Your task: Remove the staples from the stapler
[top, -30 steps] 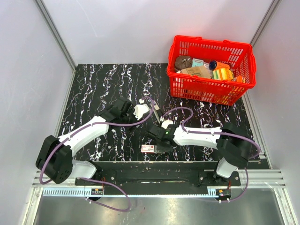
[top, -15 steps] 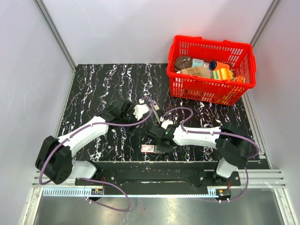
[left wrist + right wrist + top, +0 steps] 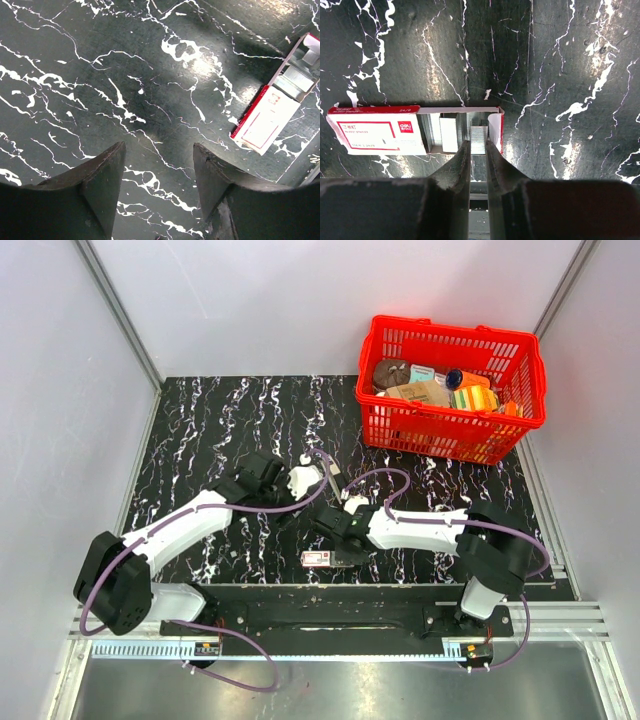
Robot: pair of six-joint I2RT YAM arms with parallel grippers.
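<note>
Staples [image 3: 479,135], likely a light, brittle strip, sat pinched by the flat sides in the narrow right gripper [image 3: 479,147] at the box's [image 3: 375,131] 3 o'clock end; left gripper [image 3: 159,147] hung half-open, empty.

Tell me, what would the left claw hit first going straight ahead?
Probably just the marbled table: the open left gripper faces bare surface, with the staple box off to the side.

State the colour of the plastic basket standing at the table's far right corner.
The basket is bright red, seen best in the top external view.
</note>
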